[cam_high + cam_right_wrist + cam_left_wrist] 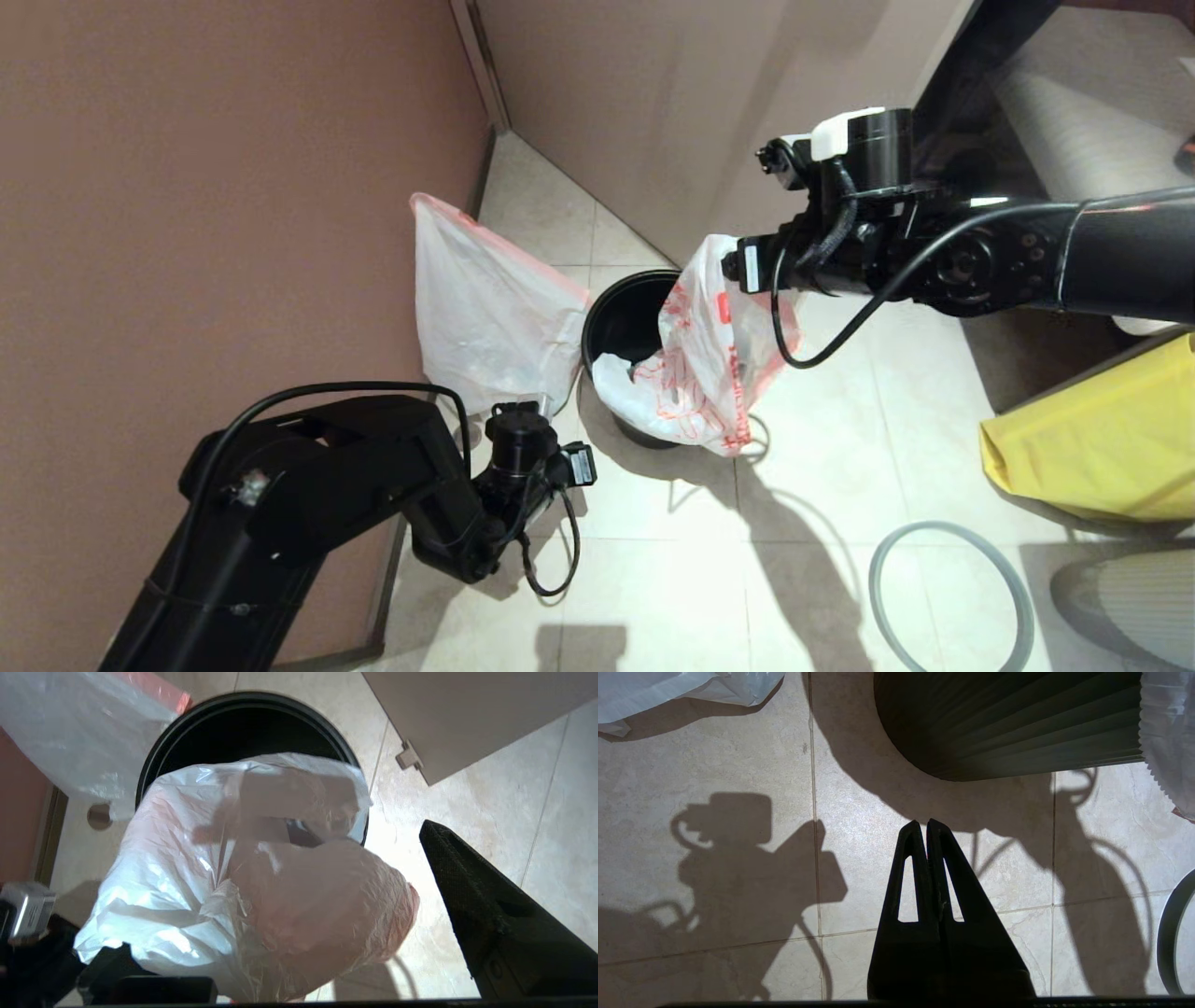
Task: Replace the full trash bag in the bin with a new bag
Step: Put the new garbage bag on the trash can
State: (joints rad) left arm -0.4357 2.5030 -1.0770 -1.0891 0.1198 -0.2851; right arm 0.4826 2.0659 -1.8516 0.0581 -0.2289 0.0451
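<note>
The new bag (261, 882) drapes between the right arm's spread fingers (472, 891) (left's pressed together).

Pale beige floor tiles (803, 523) are lying under hard light that is casting sharp shadows; a brown wall (215, 187) is meeting a lighter beige partition (691, 103) at the corner.

We find the bin (624, 317) mouth open only on its far side; the new bag (695, 364) drapes over the near rim (blocking entry there). The full bag (485, 317) crowds its left, the wall (653, 121) behind. Bare floor (653, 560) in front, ring (952, 597) aside.
</note>
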